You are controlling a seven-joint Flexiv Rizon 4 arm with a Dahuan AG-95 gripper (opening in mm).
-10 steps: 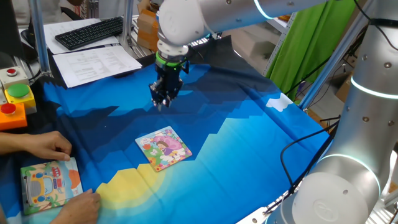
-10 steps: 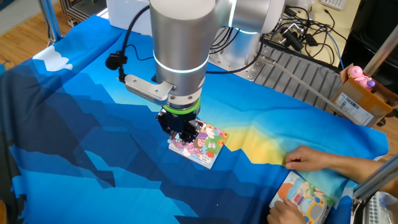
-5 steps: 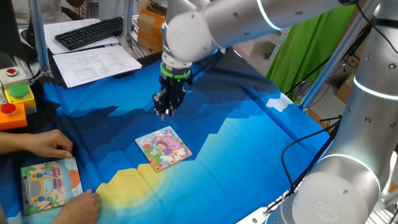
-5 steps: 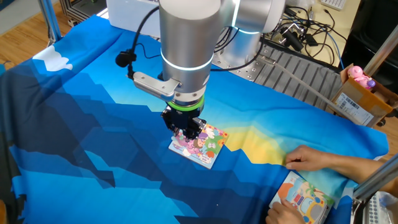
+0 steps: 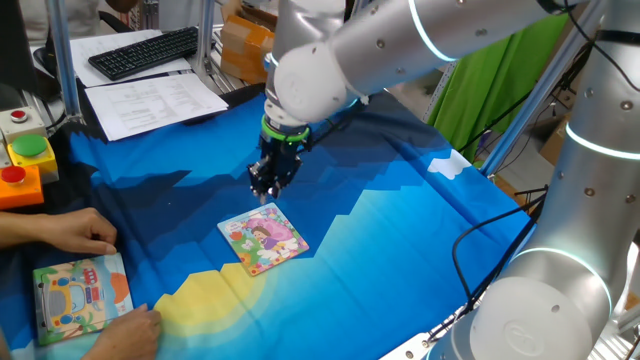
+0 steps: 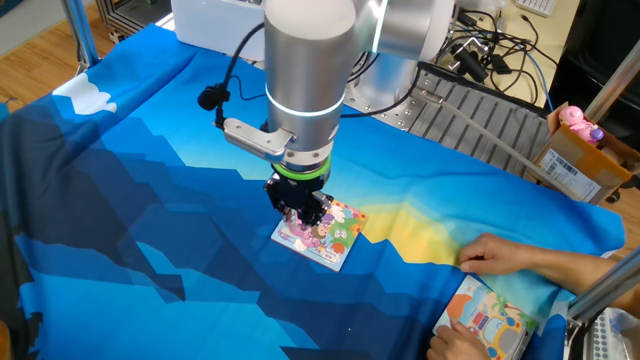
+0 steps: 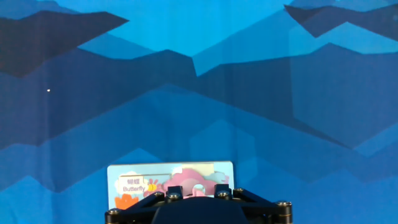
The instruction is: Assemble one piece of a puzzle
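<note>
The puzzle (image 5: 262, 238) is a small square board with a pink and yellow cartoon girl picture, lying flat on the blue cloth (image 5: 400, 230). My gripper (image 5: 266, 190) hangs just above the cloth at the puzzle's far edge. From the other side the gripper (image 6: 303, 214) covers the puzzle's (image 6: 335, 236) far left corner. In the hand view the puzzle (image 7: 134, 180) lies just ahead of the gripper (image 7: 193, 190). The jaws stand narrow, with nothing between them.
A person's hands (image 5: 70, 233) rest at the cloth's left edge by an orange-bordered vehicle board (image 5: 80, 297). The same board (image 6: 490, 325) shows at the lower right in the other fixed view. A button box (image 5: 25, 160), papers and a keyboard (image 5: 145, 50) sit beyond the cloth.
The gripper has moved a little right and down towards the puzzle's far edge, with its jaws at the same width. The puzzle and the hands have stayed put.
</note>
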